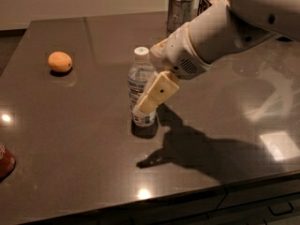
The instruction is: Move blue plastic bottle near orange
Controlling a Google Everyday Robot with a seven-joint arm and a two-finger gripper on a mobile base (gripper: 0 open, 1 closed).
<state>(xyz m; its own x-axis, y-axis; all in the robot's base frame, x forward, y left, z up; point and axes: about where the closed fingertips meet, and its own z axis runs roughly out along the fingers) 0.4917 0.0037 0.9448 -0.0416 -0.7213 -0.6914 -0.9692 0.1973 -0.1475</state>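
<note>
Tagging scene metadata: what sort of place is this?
Probably an office kitchenette: dark polished countertop, drawer fronts below, a metal cup at the back. The gripper is at the blue plastic bottle.

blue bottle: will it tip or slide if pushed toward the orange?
Likely tippy: the blue plastic bottle stands upright, tall on a narrow base, so a high push may topple it. The glossy table should let it slide if pushed low, where the gripper overlaps its lower body. Thin clear plastic probably flexes under squeeze.
</note>
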